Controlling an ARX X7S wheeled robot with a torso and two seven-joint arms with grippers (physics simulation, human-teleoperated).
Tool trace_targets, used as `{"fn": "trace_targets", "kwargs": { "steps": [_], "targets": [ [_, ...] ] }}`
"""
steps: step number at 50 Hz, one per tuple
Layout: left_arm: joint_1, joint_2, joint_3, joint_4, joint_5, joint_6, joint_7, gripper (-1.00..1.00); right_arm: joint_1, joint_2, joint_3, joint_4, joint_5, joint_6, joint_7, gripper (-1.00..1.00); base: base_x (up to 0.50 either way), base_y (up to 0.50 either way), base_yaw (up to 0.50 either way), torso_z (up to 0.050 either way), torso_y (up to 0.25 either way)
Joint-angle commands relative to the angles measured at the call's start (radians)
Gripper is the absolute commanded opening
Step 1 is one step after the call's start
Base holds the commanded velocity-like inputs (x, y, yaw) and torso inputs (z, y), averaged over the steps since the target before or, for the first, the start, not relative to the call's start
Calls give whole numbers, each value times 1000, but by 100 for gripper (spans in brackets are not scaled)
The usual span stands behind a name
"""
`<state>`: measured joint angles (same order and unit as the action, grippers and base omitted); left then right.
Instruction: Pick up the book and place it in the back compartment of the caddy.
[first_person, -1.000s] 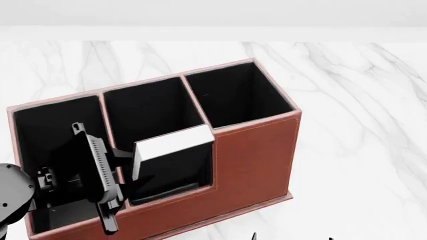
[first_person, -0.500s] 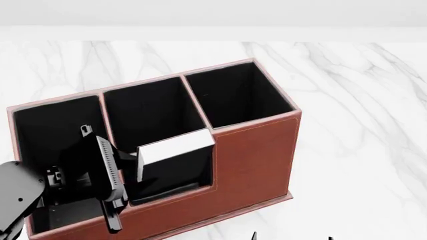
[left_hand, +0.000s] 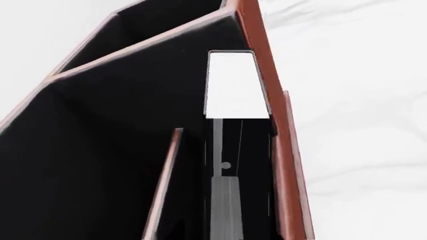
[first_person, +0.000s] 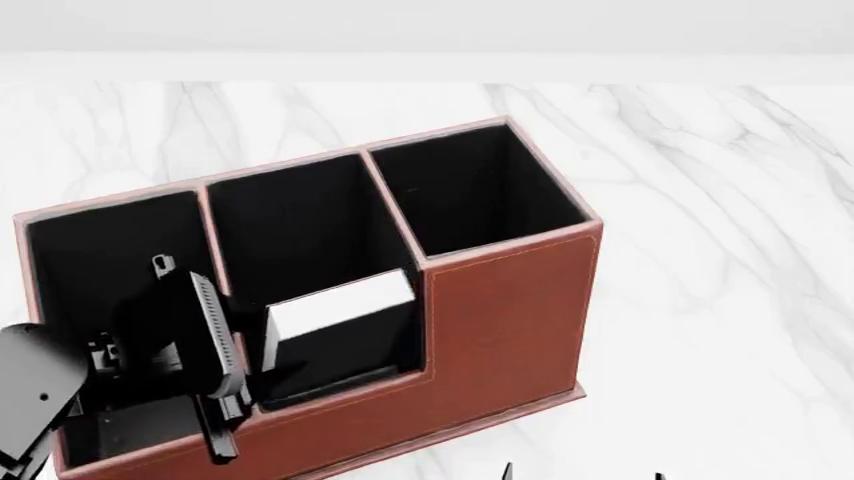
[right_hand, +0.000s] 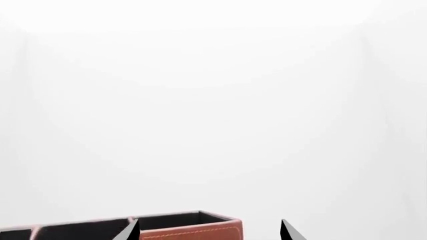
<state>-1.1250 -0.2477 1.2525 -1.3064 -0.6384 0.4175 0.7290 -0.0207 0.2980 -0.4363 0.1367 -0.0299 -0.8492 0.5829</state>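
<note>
The caddy is a reddish-brown organizer with black lining, standing on the marble. The book stands with its white page edges up inside the caddy's low stepped-front slot, against the taller wall at the step. My left gripper reaches into the caddy from the left, just beside the book, and looks open. In the left wrist view the book lies ahead along the caddy's red wall, and a grey strip runs down its spine. My right gripper is open and empty, with the caddy beyond it.
White marble tabletop surrounds the caddy, with its far edge along the top of the head view. Tall dividers split the caddy's rear into three deep compartments. My right gripper's tips just show at the bottom edge.
The book has sunk lower into the front slot and shifted a little left, while my left gripper barely moved in the last half second. Before that, both came down together.
</note>
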Motion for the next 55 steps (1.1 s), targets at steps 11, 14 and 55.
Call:
{"fn": "trace_targets", "kwargs": {
  "steps": [11,14,55],
  "targets": [
    [23,33,-339,-2,204,-85,0,100,5,1,-5,8,-2,-1,7,100,0,0,0,0,0],
    [22,37,-378,-2,245,-90,3,100,7,1,-6,8,-2,2,7,100,0,0,0,0,0],
    [546,-609,-509,1755,-73,-786,-611,100,-132,65,112,-320,-86,214,100,100,0,0,0,0,0]
  ]
}}
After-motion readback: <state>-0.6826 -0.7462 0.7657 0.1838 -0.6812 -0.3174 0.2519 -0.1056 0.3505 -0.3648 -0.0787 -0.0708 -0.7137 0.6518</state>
